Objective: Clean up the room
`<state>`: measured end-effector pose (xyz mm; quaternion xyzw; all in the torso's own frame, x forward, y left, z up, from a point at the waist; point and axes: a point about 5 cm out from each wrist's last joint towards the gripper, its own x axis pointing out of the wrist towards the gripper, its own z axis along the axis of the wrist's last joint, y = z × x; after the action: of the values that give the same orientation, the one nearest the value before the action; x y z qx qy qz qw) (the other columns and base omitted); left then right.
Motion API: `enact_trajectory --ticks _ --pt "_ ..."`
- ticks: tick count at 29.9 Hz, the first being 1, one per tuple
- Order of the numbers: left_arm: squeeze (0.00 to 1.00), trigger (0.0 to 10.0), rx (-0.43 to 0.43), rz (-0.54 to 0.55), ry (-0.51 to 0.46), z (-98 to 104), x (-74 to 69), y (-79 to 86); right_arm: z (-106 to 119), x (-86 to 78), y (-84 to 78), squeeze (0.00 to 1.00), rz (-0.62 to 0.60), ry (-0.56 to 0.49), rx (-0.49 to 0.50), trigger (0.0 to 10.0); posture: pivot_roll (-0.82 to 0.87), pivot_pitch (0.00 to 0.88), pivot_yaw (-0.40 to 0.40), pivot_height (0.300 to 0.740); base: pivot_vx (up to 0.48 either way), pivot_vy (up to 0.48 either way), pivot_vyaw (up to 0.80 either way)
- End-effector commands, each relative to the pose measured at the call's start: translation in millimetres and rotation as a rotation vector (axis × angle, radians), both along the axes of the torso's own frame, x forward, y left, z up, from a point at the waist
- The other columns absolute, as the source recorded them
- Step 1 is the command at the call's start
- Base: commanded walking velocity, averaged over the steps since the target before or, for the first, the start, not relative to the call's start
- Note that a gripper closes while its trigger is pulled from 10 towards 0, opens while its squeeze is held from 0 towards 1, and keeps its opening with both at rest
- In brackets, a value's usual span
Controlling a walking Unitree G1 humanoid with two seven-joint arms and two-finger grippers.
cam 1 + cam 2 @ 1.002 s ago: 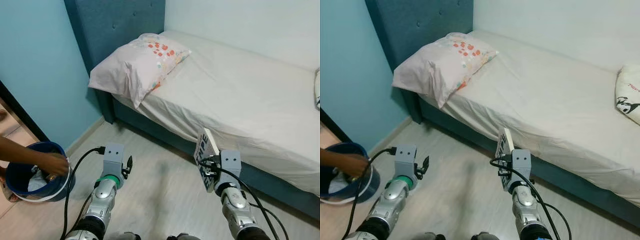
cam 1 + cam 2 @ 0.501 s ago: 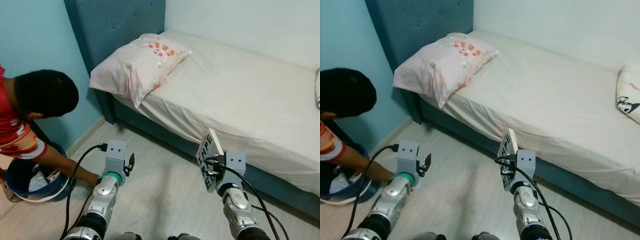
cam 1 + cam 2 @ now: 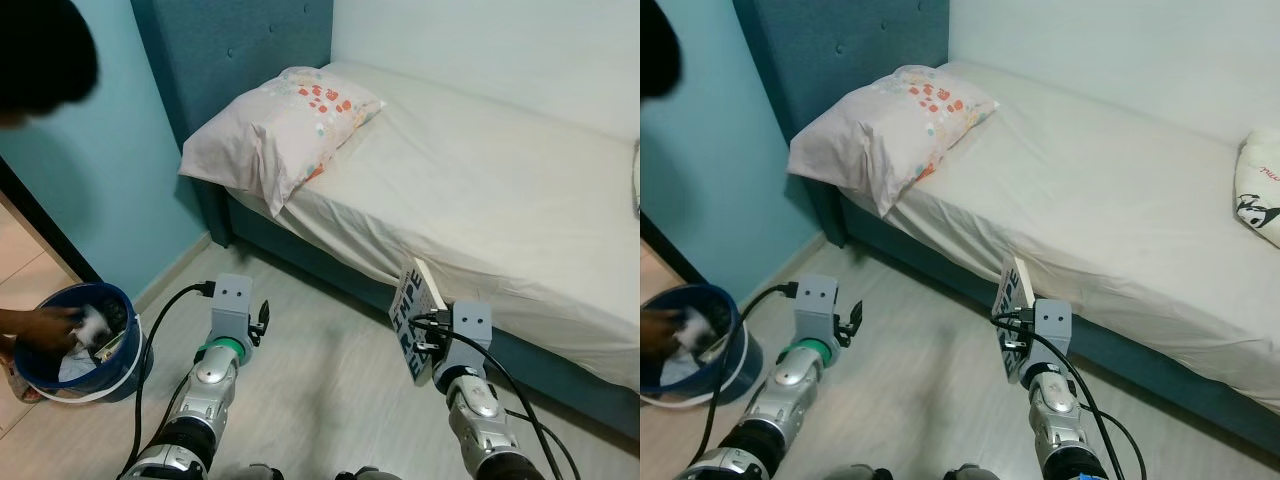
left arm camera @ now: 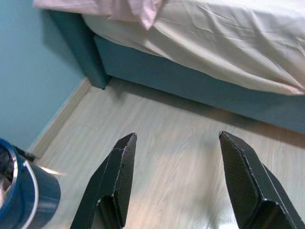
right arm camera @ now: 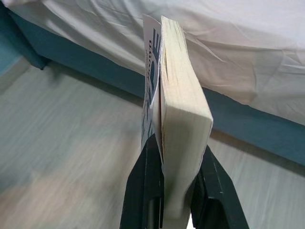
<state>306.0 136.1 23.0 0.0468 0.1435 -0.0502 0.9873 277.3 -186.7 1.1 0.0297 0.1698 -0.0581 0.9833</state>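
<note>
A: What is the right gripper (image 5: 174, 200) doing?

B: It is clamped on a paperback book (image 5: 178, 90), pinching the bottom edge so the book stands upright, just in front of the bed (image 3: 500, 190) and level with the mattress edge.

A: And the left gripper (image 4: 178, 186)?

B: Its fingers are spread wide with nothing between them, held over the wooden floor (image 3: 320, 390), further from the bed than the book is.

A: So which step is this?

B: I'd judge it the carrying step: the book is picked up but not yet put away.

A: What does the next move call for?

B: Choosing a place for it. Well out from the bed's head end stands a blue bucket (image 3: 110, 375), with a person's hand (image 3: 45, 328) inside it, so any approach there needs care.
</note>
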Motion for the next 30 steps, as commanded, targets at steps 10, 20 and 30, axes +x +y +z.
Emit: enact_trajectory --ticks 10,20,30 --pt "0.00 10.0 0.004 -0.029 0.003 5 6.9 -1.7 24 23.5 -11.2 0.00 -0.082 -0.082 0.096 10.0 0.09 0.031 0.033 0.737 0.000 0.000 0.00" --pt "0.00 10.0 -0.025 0.007 0.009 2 3.8 -1.3 21 18.5 1.6 0.00 -0.004 -0.104 0.094 10.0 0.08 0.058 0.037 0.737 0.000 0.000 0.00" --pt "0.00 10.0 -0.021 0.015 0.019 -4 -2.9 4.4 12 10.8 5.2 0.00 -0.007 -0.050 0.019 10.0 0.07 0.058 0.018 0.737 0.000 0.000 0.00"
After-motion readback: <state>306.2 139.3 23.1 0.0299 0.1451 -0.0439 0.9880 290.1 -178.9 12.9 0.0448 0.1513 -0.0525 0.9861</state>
